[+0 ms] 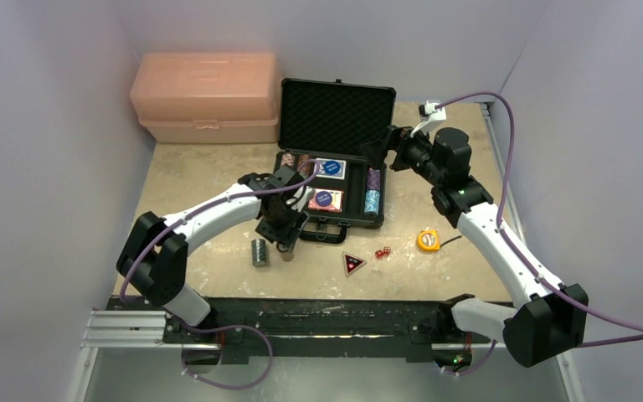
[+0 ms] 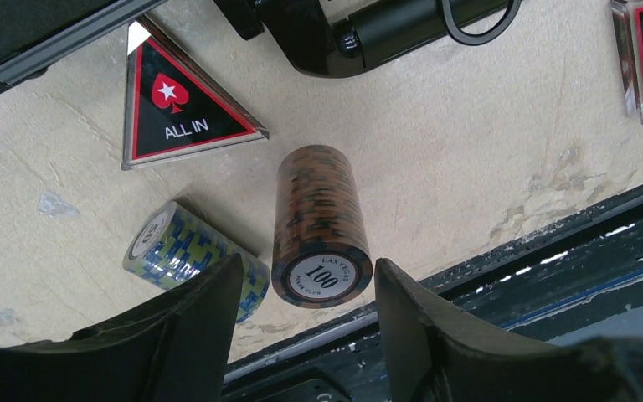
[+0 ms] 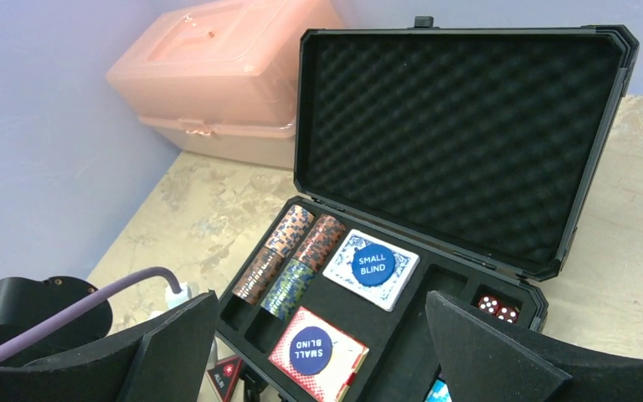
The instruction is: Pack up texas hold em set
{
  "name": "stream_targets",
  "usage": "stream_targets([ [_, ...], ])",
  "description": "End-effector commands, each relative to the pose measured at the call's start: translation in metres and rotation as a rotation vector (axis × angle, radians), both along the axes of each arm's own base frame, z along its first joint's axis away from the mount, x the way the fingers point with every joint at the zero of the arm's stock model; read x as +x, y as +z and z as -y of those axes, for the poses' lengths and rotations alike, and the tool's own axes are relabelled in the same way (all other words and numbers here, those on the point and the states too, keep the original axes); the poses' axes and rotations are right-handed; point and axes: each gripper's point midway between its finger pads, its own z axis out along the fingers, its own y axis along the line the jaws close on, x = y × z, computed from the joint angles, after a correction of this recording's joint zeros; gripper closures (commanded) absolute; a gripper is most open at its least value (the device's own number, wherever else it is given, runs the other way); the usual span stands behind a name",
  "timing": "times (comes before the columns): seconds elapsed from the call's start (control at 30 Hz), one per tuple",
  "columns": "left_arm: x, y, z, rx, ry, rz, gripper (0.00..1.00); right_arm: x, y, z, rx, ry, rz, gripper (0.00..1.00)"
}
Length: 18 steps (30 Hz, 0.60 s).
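The left gripper point(image 2: 308, 280) hangs low over the table point(image 1: 201, 180), just in front of the near wall of the black case point(image 1: 335, 117). The brown chip stack point(image 2: 321, 222) marked 100 stands upright between its fingers point(image 2: 176, 335). No squeeze there: the right finger sits almost against the stack and a sliver of table shows on the left, so the jaws are apart and gripping nothing.

Just left of it lies a blue-and-yellow chip stack point(image 2: 186, 251), on its side, close but not touching. Beyond them the triangular ALL IN button point(image 2: 180, 105) lies flat on the table. A second triangular button point(image 1: 352, 263) lies off to the right, the loose dice point(image 1: 382, 252) are just beside it, and the orange tape measure point(image 1: 428, 240) is further right.

The case sits mid-table, lid up, foam showing. Inside are packed chip stacks point(image 3: 289, 255) laid in the left slots. A blue card deck point(image 3: 371, 268) and a red card deck point(image 3: 318, 352) are each topped with a SMALL BLIND disc, and the packed dice point(image 3: 496, 306) sit in the right-hand pocket.

The right gripper point(image 3: 320, 301) hovers by the case's far right corner, fingers spread wide, empty. The salmon-pink box point(image 1: 207, 96) sits far left, beside the lid.
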Motion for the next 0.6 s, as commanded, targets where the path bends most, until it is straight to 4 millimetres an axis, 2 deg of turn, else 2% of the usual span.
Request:
stream_targets([
  [0.0, 0.0057, 0.0083, 0.0074, -0.01, 0.003, 0.013, 0.42, 0.0006, 0.0054, -0.0044, 0.011, 0.017, 0.028, 0.01],
  [0.37, 0.0028, 0.0036, 0.0132, -0.022, -0.006, -0.019, 0.44, -0.0005, 0.0076, -0.0041, 0.008, 0.014, 0.036, 0.01],
  [0.57, 0.0024, 0.0009, 0.0138, -0.02, -0.006, -0.028, 0.51, -0.0015, 0.0079, -0.0042, 0.007, 0.013, 0.039, 0.01],
])
